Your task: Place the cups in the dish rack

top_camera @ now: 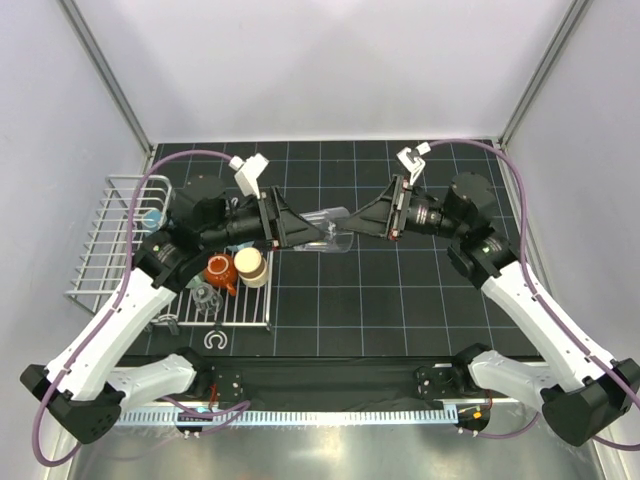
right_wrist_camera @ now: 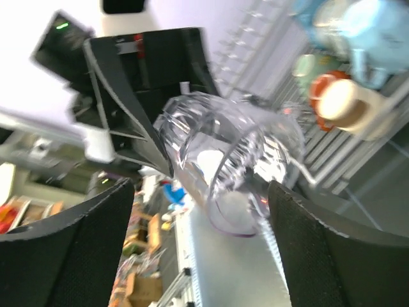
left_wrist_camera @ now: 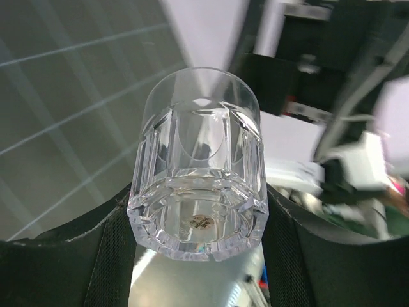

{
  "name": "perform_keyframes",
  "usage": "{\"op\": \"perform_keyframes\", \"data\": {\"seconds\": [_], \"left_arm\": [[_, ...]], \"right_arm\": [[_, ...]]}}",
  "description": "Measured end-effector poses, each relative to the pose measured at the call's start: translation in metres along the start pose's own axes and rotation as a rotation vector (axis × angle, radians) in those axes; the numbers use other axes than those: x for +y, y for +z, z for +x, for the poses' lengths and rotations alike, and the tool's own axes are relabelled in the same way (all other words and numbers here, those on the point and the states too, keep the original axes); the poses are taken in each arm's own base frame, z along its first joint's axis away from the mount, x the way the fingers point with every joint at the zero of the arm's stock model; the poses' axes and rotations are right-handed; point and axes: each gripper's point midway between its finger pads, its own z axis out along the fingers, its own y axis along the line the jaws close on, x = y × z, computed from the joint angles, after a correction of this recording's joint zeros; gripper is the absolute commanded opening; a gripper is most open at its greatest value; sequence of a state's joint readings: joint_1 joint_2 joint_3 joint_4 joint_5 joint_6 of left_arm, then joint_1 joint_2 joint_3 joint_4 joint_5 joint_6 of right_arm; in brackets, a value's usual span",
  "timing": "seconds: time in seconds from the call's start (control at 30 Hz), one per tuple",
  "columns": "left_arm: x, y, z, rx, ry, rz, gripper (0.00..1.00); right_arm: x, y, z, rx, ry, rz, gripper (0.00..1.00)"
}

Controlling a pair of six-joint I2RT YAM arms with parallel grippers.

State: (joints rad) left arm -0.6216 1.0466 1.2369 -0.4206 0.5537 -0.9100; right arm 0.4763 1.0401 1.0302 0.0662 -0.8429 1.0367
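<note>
A clear faceted cup (top_camera: 331,230) hangs in the air over the middle of the table, between my two grippers. My left gripper (top_camera: 316,233) is shut on its base; in the left wrist view the cup (left_wrist_camera: 199,173) sits between both black fingers (left_wrist_camera: 114,249) with its mouth pointing away. My right gripper (top_camera: 352,226) faces it from the right and is open; in the right wrist view the cup's mouth (right_wrist_camera: 239,173) lies between its spread fingers (right_wrist_camera: 319,249) without touching them. The dish rack (top_camera: 98,245) stands at the left.
On the rack's flat slatted part (top_camera: 250,305) stand an orange cup (top_camera: 219,270), a cream-topped cup (top_camera: 250,266) and a grey one (top_camera: 207,297). A light blue cup (top_camera: 152,216) is in the basket part. A small white ring (top_camera: 213,340) lies near the front.
</note>
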Motion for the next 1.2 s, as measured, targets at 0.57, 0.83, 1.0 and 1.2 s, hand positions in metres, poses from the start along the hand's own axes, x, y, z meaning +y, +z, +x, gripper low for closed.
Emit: {"op": "perform_keyframes", "data": {"seconds": [0.57,0.83,1.0,1.2], "left_arm": [[0.171,-0.125,0.053,0.068,-0.026,-1.072,0.0],[0.2,-0.142,0.083,0.14,-0.067,-1.196,0.0],[0.22,-0.134,0.094,0.2,-0.069,-1.238,0.0],[0.233,-0.117,0.087,0.22,-0.039,-1.239,0.0]], "right_arm": [[-0.119,-0.053,0.01,0.007,0.06,0.767,0.9],[-0.124,-0.053,0.012,0.017,0.072,0.781,0.89],[-0.127,-0.054,0.015,0.022,0.078,0.793,0.9],[-0.133,-0.06,0.02,0.026,0.088,0.821,0.9]]}}
